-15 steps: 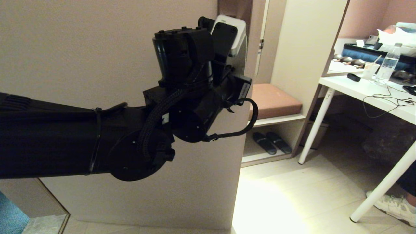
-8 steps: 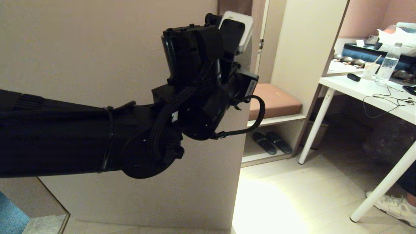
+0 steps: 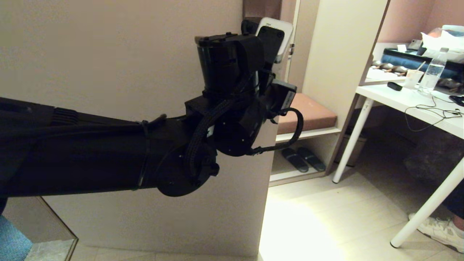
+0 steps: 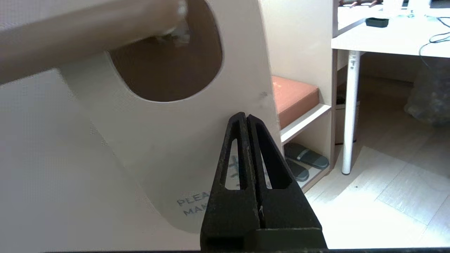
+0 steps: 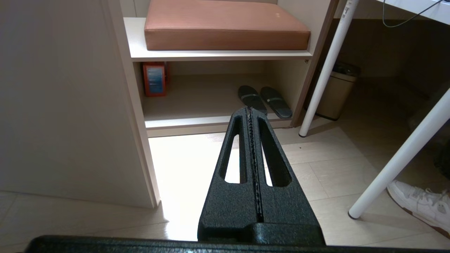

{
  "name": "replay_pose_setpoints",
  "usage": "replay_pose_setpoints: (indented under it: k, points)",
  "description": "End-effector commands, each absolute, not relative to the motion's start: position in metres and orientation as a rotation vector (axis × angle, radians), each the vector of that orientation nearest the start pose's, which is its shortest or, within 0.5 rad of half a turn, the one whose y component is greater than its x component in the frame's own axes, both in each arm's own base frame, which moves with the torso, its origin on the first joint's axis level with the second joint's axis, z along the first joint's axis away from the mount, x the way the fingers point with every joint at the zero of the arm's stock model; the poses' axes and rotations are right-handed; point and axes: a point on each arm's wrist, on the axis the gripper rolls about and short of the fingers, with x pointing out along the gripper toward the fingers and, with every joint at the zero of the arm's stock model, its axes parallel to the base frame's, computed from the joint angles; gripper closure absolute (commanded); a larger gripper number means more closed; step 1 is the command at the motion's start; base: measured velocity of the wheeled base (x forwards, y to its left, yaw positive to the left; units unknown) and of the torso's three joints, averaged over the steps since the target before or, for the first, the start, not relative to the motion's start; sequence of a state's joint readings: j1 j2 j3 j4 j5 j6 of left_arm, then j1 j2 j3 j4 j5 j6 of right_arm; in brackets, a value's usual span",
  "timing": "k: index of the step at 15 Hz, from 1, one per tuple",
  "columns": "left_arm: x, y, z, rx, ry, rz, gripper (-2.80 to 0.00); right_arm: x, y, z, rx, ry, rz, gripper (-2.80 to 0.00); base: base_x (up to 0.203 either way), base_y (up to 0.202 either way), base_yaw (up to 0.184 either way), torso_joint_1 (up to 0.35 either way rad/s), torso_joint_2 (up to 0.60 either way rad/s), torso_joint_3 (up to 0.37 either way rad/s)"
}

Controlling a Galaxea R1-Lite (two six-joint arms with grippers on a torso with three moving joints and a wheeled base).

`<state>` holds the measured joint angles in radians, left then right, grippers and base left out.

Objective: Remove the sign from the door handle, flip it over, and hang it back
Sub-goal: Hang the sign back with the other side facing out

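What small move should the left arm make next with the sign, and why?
Probably slide the sign further along the handle, then back away. The left gripper seems shut on nothing, in front of the sign's lower part, pale side facing the camera; the sign tilts, and the handle's end sits only at the hole's upper edge. The right gripper idles, shut.

Left arm is reaching forward and up, wrist bent upward; left end effector (image 4: 246,117) is clamping its fingers together. Right end effector (image 5: 250,111) is hanging low, fingers pressed closed.
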<state>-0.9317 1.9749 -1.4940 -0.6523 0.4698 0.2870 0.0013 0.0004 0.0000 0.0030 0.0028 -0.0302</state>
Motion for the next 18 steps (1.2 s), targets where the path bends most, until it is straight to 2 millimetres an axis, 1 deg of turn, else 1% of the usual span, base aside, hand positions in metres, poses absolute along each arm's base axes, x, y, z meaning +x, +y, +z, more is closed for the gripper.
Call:
replay_pose_setpoints:
  k: [1,6,9,15,18]
  points:
    - [0.251,-0.321,0.278,0.171,-0.197,-0.436,0.0,-0.023,0.0,0.075,-0.031,0.003,0.005,0.0,0.0,0.0,0.0,0.0,0.0,0.0]
    - [0.254,-0.326,0.27,0.179,-0.185,-0.438,0.0,-0.023,0.0,0.075,-0.031,0.003,0.005,0.0,0.0,0.0,0.0,0.0,0.0,0.0]
    - [0.254,-0.325,0.271,0.175,-0.187,-0.434,0.0,-0.023,0.0,0.075,-0.031,0.003,0.005,0.0,0.0,0.0,0.0,0.0,0.0,0.0]
    - [0.243,-0.31,0.29,0.15,-0.215,-0.421,0.0,-0.023,0.0,0.075,-0.031,0.003,0.005,0.0,0.0,0.0,0.0,0.0,0.0,0.0]
    - [0.234,-0.298,0.288,0.163,-0.196,-0.421,0.0,-0.023,0.0,0.075,-0.031,0.003,0.005,0.0,0.0,0.0,0.0,0.0,0.0,0.0]
